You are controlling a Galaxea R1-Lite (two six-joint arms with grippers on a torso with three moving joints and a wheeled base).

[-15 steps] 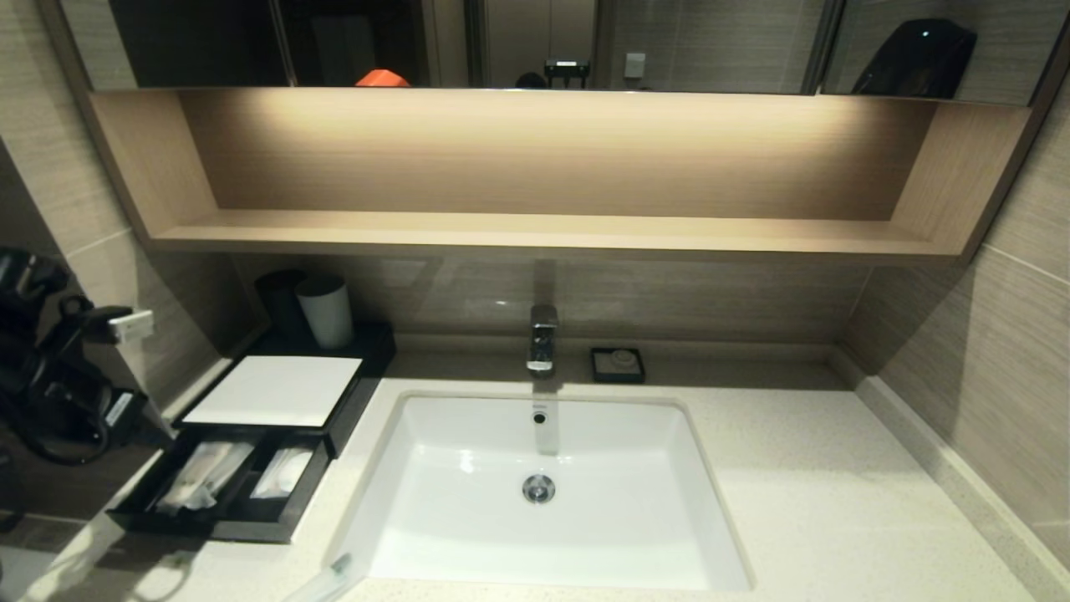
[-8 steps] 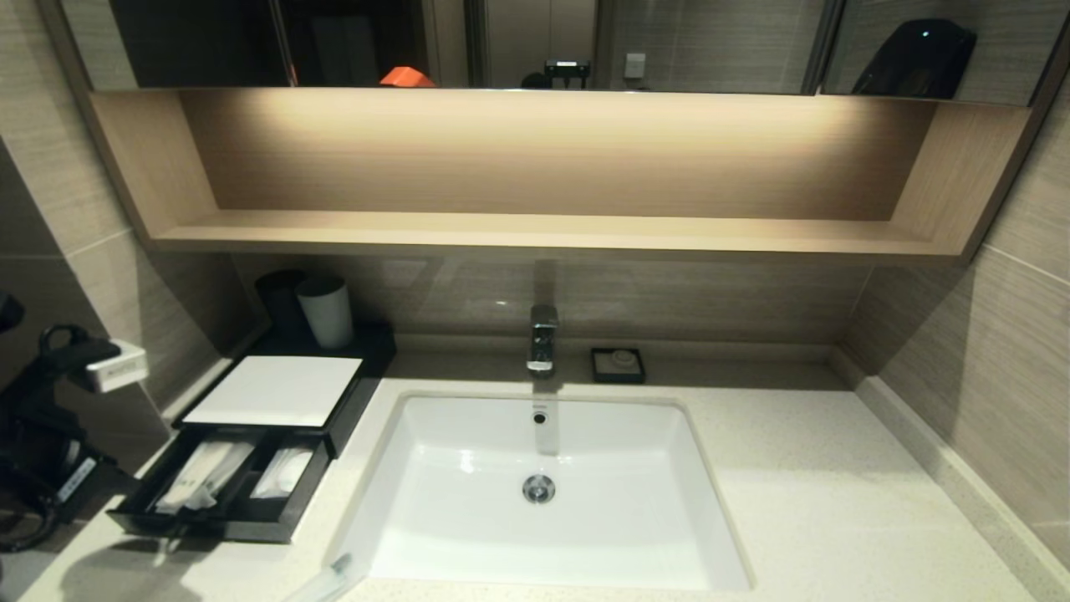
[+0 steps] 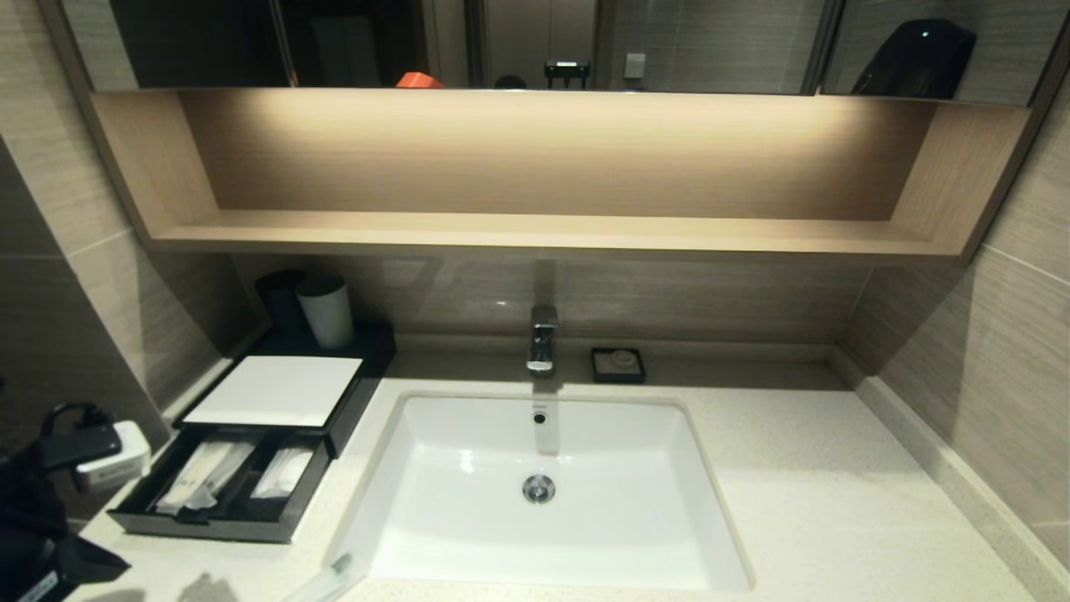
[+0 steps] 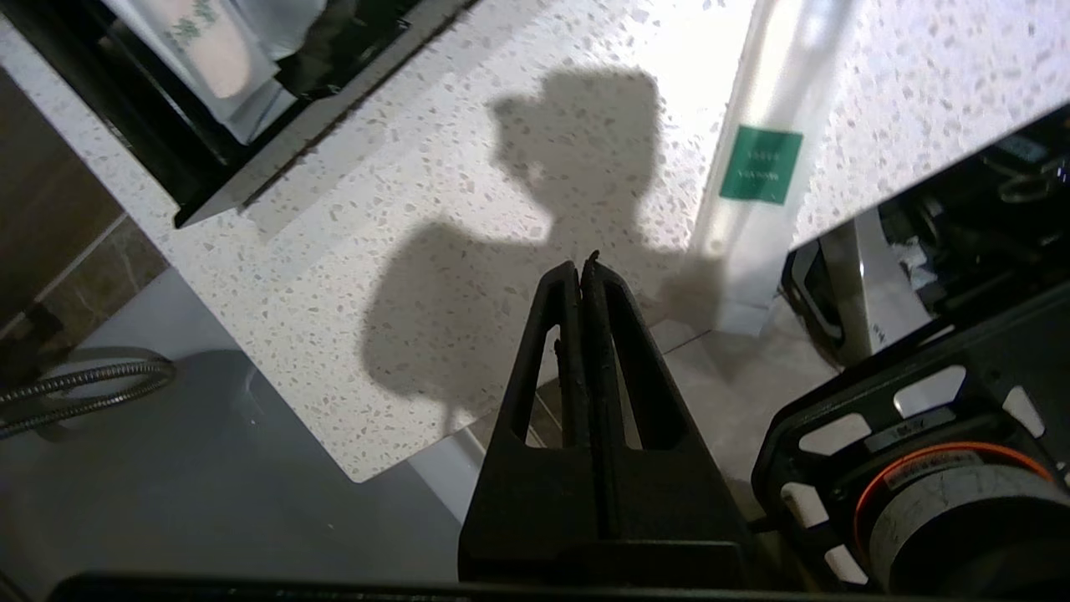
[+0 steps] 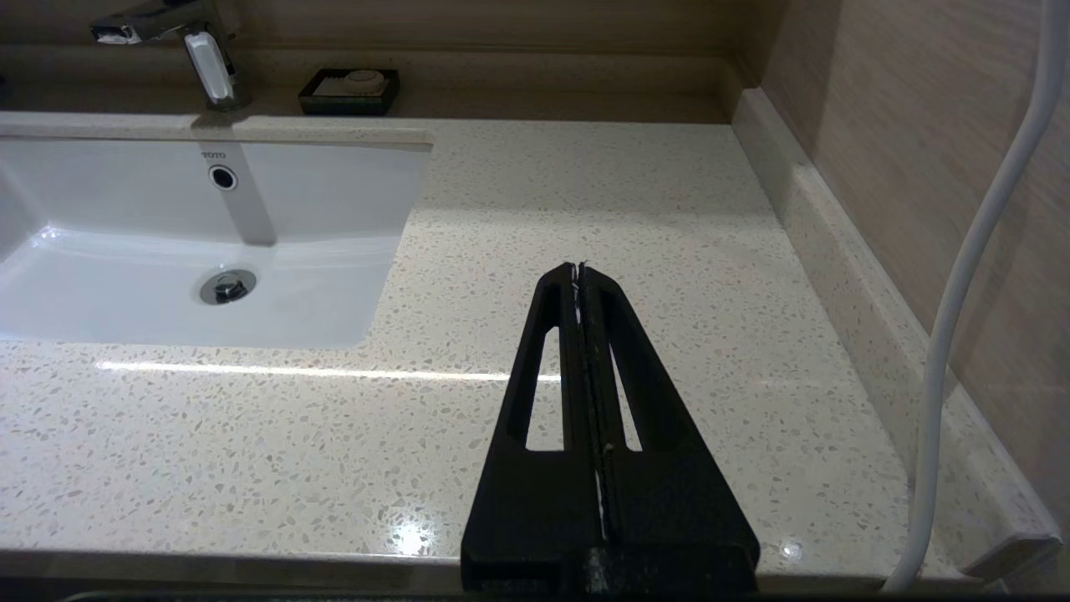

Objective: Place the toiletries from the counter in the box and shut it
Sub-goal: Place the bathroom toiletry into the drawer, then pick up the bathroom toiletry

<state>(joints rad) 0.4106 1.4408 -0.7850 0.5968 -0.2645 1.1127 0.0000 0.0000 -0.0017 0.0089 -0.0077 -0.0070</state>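
The dark box [image 3: 351, 401] with its white top panel [image 3: 276, 389] stands left of the sink. Its drawer [image 3: 288, 512] is pulled out and holds whitish packets [image 3: 205, 475] in both compartments. One slim packet with a green square label [image 4: 759, 164] lies on the counter [image 3: 819, 485] at the front left, overhanging the edge; its end shows in the head view [image 3: 330, 577]. My left gripper [image 4: 581, 263] is shut and empty, above the counter's front edge beside that packet. My right gripper [image 5: 578, 267] is shut and empty over the counter right of the sink.
The white sink [image 3: 543, 543] with its faucet [image 3: 542, 339] fills the middle. A grey cup [image 3: 326, 311] stands behind the box, and a small black soap dish [image 3: 617, 364] sits at the back. My left arm [image 3: 33, 502] is at the lower left. A wooden shelf [image 3: 543, 230] hangs above.
My left arm has moved down and back from beside the box to the lower left corner. The drawer and the packets have not moved.
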